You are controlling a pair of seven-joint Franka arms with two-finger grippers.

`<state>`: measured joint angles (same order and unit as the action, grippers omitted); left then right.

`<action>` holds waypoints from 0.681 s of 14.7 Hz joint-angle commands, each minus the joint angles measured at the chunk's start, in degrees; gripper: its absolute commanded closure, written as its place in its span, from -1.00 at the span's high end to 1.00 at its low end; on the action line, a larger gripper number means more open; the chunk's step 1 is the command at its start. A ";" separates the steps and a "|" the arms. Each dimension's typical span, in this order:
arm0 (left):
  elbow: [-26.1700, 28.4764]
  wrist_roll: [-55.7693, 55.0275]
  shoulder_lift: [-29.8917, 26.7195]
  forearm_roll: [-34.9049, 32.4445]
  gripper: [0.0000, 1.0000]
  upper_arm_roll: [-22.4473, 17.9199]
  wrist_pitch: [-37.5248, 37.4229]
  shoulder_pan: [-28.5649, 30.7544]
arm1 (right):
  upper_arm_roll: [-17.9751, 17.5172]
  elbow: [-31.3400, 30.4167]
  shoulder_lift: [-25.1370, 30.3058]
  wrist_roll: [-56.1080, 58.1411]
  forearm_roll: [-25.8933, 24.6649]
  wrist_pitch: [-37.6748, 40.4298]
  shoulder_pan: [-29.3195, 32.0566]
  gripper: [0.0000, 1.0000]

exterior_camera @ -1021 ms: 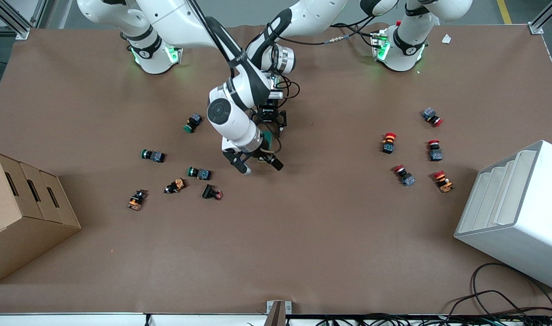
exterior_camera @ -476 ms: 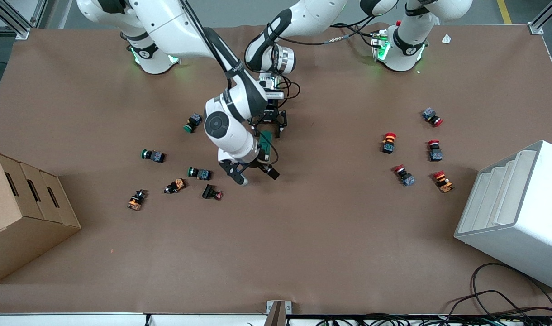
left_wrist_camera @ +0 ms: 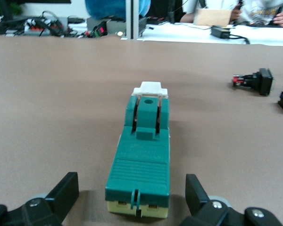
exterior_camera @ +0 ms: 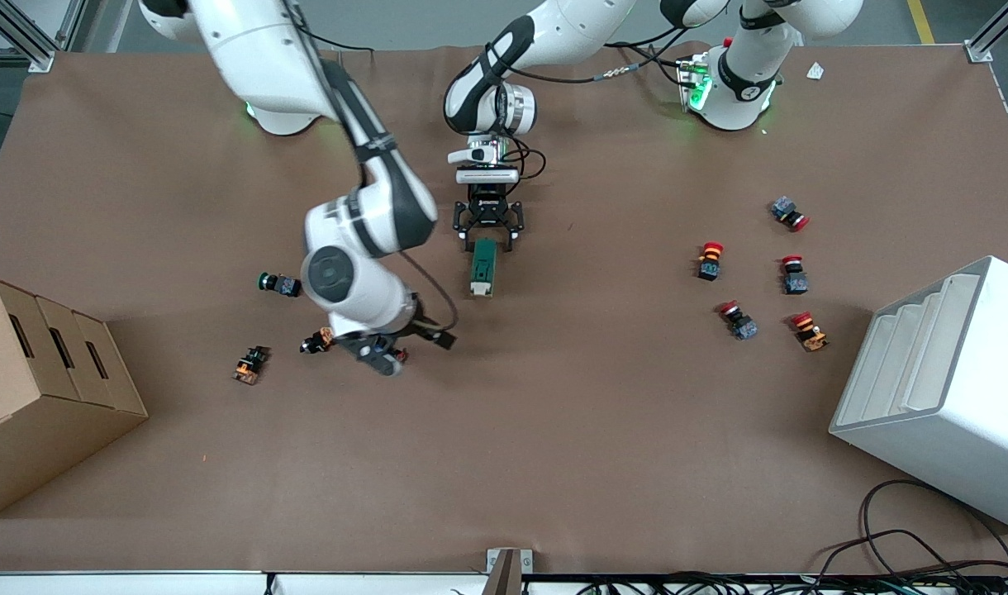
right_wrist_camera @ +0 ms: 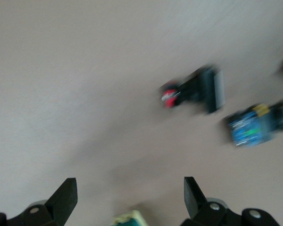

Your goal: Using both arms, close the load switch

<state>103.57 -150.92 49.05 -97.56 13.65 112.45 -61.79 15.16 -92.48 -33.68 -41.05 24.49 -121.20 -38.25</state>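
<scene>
The load switch [exterior_camera: 483, 266], dark green with a cream lever end toward the front camera, lies flat on the brown table. My left gripper [exterior_camera: 487, 235] is open around the switch's end nearest the robots' bases. In the left wrist view the switch [left_wrist_camera: 144, 155] lies between the fingers [left_wrist_camera: 66, 190], which stand apart from it. My right gripper [exterior_camera: 405, 347] is open and empty over the push-buttons near a black one with a red cap [right_wrist_camera: 193, 92]. Its fingers [right_wrist_camera: 66, 195] are wide apart. A cream and green corner [right_wrist_camera: 129, 219] shows at that view's edge.
Green and orange push-buttons [exterior_camera: 279, 284] lie toward the right arm's end, several red ones [exterior_camera: 709, 259] toward the left arm's end. A cardboard box [exterior_camera: 41, 388] and a white rack [exterior_camera: 942, 388] stand at the table's two ends.
My right arm has swung off the switch toward its own end of the table and the front camera. The switch now shows whole. My left gripper has stayed at the switch.
</scene>
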 commanded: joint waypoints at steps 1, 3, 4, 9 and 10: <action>0.85 -0.43 -1.50 5.09 1.00 1.55 2.68 0.97 | 2.93 -1.56 5.19 11.65 -1.72 7.44 3.79 1.00; 0.85 1.14 -4.12 8.60 1.00 1.64 4.69 1.58 | 4.61 -1.47 7.74 17.91 -6.00 12.28 6.42 1.00; 0.85 3.94 -5.45 11.06 1.00 1.64 5.92 2.28 | 4.44 -1.65 9.14 19.50 -9.07 13.87 8.35 1.00; -1.52 27.48 -13.70 30.12 1.00 1.64 6.82 5.45 | 2.26 -1.47 15.12 30.92 -17.00 20.82 18.01 1.00; -1.70 31.00 -15.64 33.20 1.00 1.64 6.82 6.33 | -0.28 -1.47 16.53 32.94 -19.19 21.61 22.04 1.00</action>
<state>100.79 -126.77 37.78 -69.55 14.87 118.32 -57.48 19.66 -92.38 -21.12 -11.87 8.96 -100.96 -22.61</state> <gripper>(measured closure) 0.000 0.000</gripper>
